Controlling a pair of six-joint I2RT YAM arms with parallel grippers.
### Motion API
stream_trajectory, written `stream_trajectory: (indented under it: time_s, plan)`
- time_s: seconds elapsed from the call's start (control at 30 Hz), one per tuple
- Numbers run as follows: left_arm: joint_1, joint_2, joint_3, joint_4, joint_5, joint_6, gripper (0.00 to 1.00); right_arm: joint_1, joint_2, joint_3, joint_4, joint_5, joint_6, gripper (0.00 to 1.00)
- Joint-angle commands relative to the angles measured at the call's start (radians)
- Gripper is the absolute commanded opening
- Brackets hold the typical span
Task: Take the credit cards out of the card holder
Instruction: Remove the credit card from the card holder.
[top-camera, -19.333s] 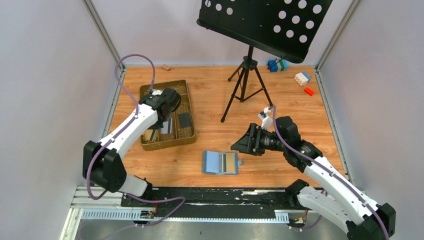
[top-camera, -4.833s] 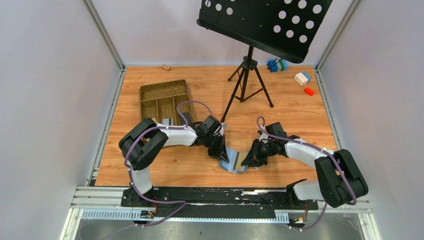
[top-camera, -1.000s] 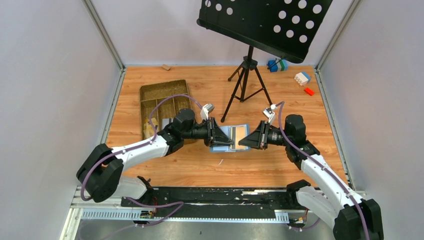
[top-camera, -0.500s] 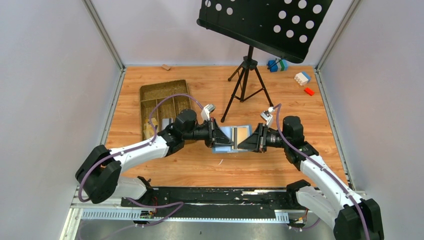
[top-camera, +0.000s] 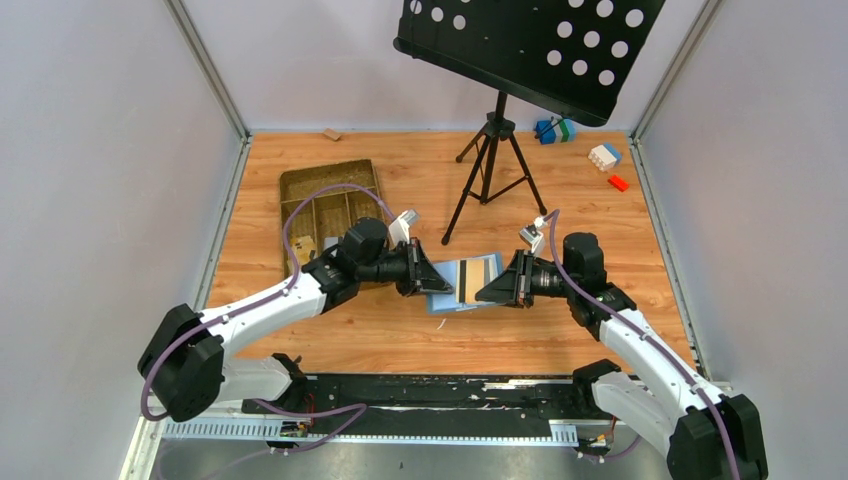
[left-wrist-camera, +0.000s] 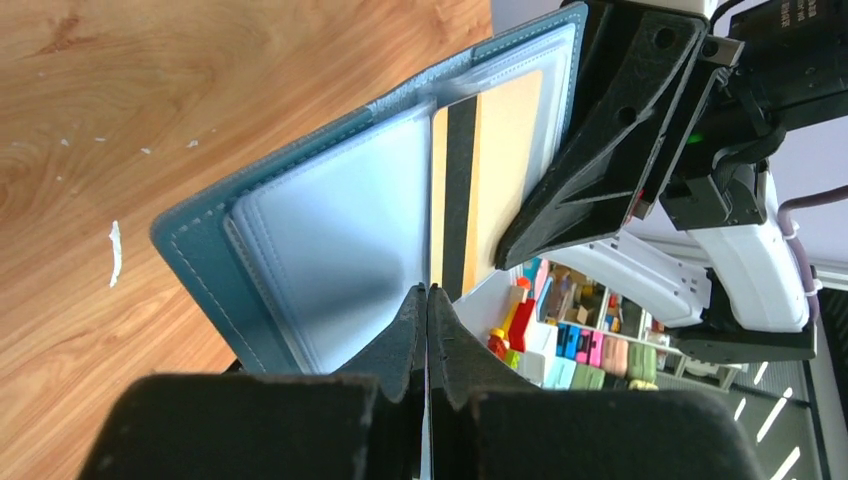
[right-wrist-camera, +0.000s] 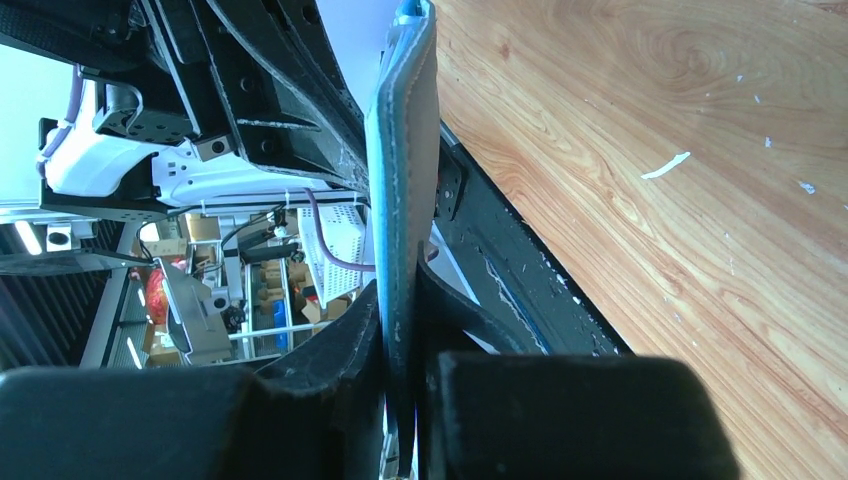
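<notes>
Two grippers meet at the holder (top-camera: 465, 283), which hangs in the air between them, above the table (top-camera: 400, 340) near its middle. Half a second ago it sat squarer between them. Now it is skewed, and the top view shows more of the tan face and black stripe of the card (left-wrist-camera: 500, 170) inside. Nineteen seconds ago the holder lay open and flat near the front edge, with the left arm over the tray (top-camera: 330, 170).

The right gripper (top-camera: 487, 291) is clamped on the holder's right edge, which its wrist view shows edge-on between the fingers. The left gripper (top-camera: 432, 279) was partly open a second ago. Its fingers are now pressed tight together at the holder's left leaf, and I cannot tell whether a thin sleeve is nipped between them.

Count: two arms, one holder, one card showing in it, and one tray at the left. One music stand (top-camera: 497, 170) is on its tripod at the back. Three toy block (top-camera: 603, 155) pieces lie far right, and one small brown chip (top-camera: 331, 134) lies far left.
</notes>
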Motion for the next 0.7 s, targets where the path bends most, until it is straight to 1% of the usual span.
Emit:
stream_trajectory:
  time_s: [0.0, 0.13, 0.2, 0.27, 0.37, 0.6, 0.67]
  plan:
    - [0.005, -0.019, 0.03, 0.063, 0.032, 0.006, 0.03, -0.001, -0.001, 0.014, 0.029, -0.012, -0.014, 0.0]
    - [0.006, 0.007, 0.028, 0.167, 0.062, -0.045, 0.22, 0.0, 0.002, 0.015, 0.053, -0.024, 0.0, 0.0]
    - [0.006, 0.017, 0.03, 0.195, 0.07, -0.06, 0.28, 0.0, 0.002, 0.012, 0.062, -0.033, 0.012, 0.0]
    - [0.006, 0.034, 0.032, 0.226, 0.089, -0.075, 0.33, 0.0, 0.001, 0.005, 0.108, -0.043, 0.028, 0.0]
    - [0.005, 0.055, 0.04, 0.214, 0.104, -0.07, 0.36, 0.0, 0.0, -0.002, 0.148, -0.055, 0.054, 0.0]
    - [0.006, 0.042, 0.049, 0.038, 0.034, 0.004, 0.37, -0.001, -0.003, 0.01, 0.139, -0.049, 0.042, 0.0]
    - [0.009, 0.044, 0.038, 0.037, 0.034, 0.004, 0.37, 0.0, 0.0, 0.01, 0.137, -0.049, 0.04, 0.0]
